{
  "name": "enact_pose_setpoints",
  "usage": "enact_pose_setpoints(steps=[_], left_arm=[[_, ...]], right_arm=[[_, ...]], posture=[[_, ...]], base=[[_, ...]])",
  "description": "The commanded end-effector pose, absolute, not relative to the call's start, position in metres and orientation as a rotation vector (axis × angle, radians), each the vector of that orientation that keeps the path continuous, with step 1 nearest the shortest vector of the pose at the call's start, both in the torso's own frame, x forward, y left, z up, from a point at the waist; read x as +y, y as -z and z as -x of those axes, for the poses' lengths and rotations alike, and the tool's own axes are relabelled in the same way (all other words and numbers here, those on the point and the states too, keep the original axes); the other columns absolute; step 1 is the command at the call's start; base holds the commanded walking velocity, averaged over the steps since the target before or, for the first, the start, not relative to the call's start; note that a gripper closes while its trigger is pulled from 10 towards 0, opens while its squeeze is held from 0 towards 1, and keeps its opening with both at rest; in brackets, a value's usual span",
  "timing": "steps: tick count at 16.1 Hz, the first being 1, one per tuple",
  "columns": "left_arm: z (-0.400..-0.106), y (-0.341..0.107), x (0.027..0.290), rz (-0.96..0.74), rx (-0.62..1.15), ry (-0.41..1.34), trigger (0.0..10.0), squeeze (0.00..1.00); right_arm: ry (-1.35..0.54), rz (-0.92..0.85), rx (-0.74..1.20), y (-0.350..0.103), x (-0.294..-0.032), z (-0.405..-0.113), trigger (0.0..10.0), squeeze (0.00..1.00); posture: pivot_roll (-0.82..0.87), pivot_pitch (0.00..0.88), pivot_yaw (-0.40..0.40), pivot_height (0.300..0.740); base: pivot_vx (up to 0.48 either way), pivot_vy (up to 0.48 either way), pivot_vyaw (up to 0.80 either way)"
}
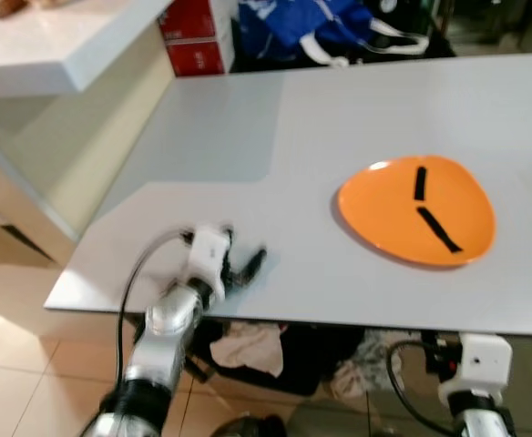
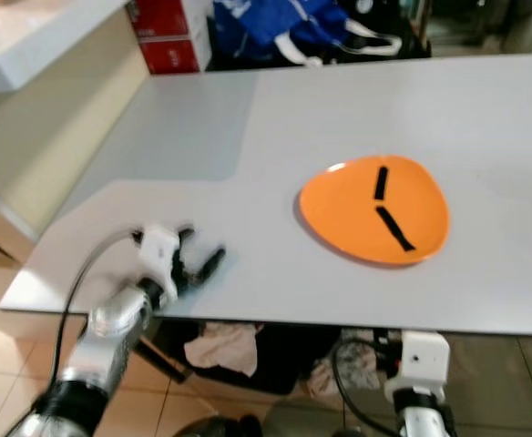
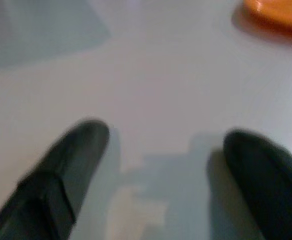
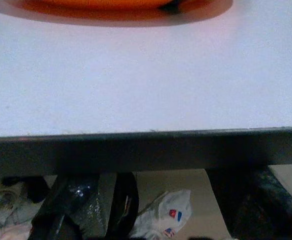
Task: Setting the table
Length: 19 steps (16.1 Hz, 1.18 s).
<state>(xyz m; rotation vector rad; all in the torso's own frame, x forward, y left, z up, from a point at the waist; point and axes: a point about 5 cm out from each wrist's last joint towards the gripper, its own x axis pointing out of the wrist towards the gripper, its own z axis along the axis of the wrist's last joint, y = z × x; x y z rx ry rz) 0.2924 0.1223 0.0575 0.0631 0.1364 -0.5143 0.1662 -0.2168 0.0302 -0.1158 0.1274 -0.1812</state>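
While left hand (image 1: 248, 264) gapes, plate (image 1: 384, 214) holds strips (image 1: 437, 228).

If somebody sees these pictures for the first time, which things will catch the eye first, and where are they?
The orange plate stands out most, lying on the grey table toward the robot's right, with two black strips on it. Next comes the left gripper, near the table's front edge on the robot's left, its fingers apart with nothing between them. Beyond the table's far edge lie a blue bag and red boxes.

Head stereo downward; wrists table-level (image 1: 339, 118)
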Motion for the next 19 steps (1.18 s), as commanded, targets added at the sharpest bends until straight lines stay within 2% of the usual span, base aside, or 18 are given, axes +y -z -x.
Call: enact_pose_setpoints(steps=[1, 3, 5, 11, 17, 19], left_arm=[[-0.281, -0.043, 0.117, 0.013, 0.233, 0.559, 10.0, 0.00], [-0.278, -0.044, 0.107, 0.121, 0.245, 0.584, 10.0, 0.00], [-0.289, -0.061, 0.094, 0.189, 0.164, 0.559, 10.0, 0.00], [-0.302, -0.079, 0.092, 0.043, 0.074, 0.511, 10.0, 0.00], [-0.315, -0.093, 0.089, 0.045, 0.041, 0.484, 10.0, 0.00], [-0.319, -0.096, 0.088, 0.044, 0.029, 0.480, 10.0, 0.00]], right_arm=[[0.192, 0.109, -0.002, -0.062, -0.213, -0.178, 10.0, 0.00], [0.202, 0.106, -0.003, -0.070, -0.213, -0.179, 10.0, 0.00], [0.208, 0.102, 0.001, -0.077, -0.212, -0.178, 10.0, 0.00], [0.190, 0.120, 0.052, -0.071, -0.219, -0.180, 10.0, 0.00], [0.178, 0.114, 0.098, -0.058, -0.220, -0.180, 10.0, 0.00], [0.175, 0.116, 0.114, -0.053, -0.222, -0.180, 10.0, 0.00]], posture=[[-0.13, 0.000, 0.163, 0.735], [-0.14, 0.000, 0.155, 0.735], [-0.15, 0.000, 0.140, 0.735], [-0.15, 0.000, 0.134, 0.735], [-0.14, 0.000, 0.130, 0.735], [-0.15, 0.000, 0.129, 0.735]], base=[[0.000, 0.000, 0.00], [0.000, 0.000, 0.00], [0.000, 0.000, 0.00], [0.000, 0.000, 0.00], [-0.282, 0.000, 0.00], [0.000, 0.000, 0.00]])
